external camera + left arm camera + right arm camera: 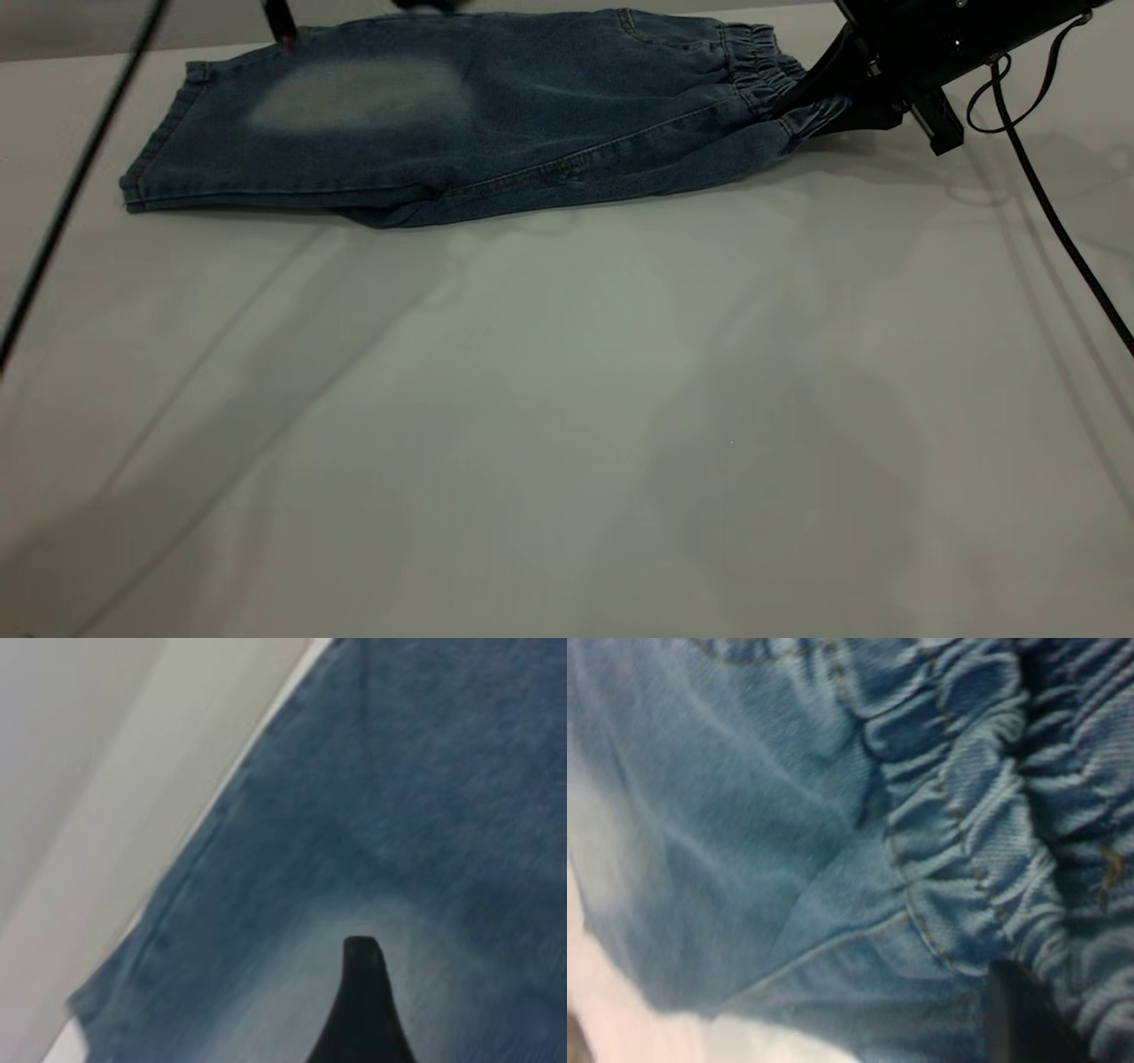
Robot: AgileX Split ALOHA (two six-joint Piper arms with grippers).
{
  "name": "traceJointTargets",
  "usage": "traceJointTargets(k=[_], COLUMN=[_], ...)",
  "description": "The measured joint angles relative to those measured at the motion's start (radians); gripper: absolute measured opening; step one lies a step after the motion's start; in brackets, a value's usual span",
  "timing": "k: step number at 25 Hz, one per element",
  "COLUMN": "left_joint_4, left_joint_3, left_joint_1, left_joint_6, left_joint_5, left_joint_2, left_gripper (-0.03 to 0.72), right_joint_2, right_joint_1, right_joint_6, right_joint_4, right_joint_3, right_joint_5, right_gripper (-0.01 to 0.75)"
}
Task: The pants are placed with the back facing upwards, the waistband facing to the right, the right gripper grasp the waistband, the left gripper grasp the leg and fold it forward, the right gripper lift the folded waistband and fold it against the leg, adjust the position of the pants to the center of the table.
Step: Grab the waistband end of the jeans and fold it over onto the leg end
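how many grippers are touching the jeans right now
2. The right gripper is at the elastic waistband, at the jeans' right end; the left gripper is at the leg's far edge.

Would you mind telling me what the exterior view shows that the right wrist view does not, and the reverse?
Only the exterior view shows the whole pants lying folded lengthwise at the far side of the table, the faded patch on the leg, the right gripper at the waistband, and the left gripper over the leg end.

Only the right wrist view shows the waistband's gathered elastic and stitching close up.

Both show denim, waistband and table.
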Motion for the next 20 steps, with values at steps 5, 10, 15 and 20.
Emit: traceJointTargets(k=[5, 10, 15, 20], left_joint_4=[0.008, 0.006, 0.003, 0.002], left_joint_3=[0.0, -0.005, -0.005, -0.006], left_joint_1=[-0.023, -0.046, -0.102, -0.191], left_joint_6=[0.0, 0.0, -0.027, -0.119], left_joint_5=[-0.118, -0.163, -0.202, -0.23], left_joint_2=[0.101, 0.183, 0.228, 0.24], left_gripper=[0.51, 0.51, 0.51, 0.51], right_joint_2=[-0.061, -0.177, -0.263, -0.272], right_joint_1=[-0.037, -0.072, -0.06, -0.058], right_joint_6=[-0.031, -0.076, -0.097, -0.138], right_joint_4=[-0.023, -0.022, 0.01, 0.102], right_joint_3=[0.003, 0.003, 0.003, 0.003], right_joint_5=[0.114, 0.176, 0.247, 0.322], right_gripper=[0.108, 0.108, 0.108, 0.108])
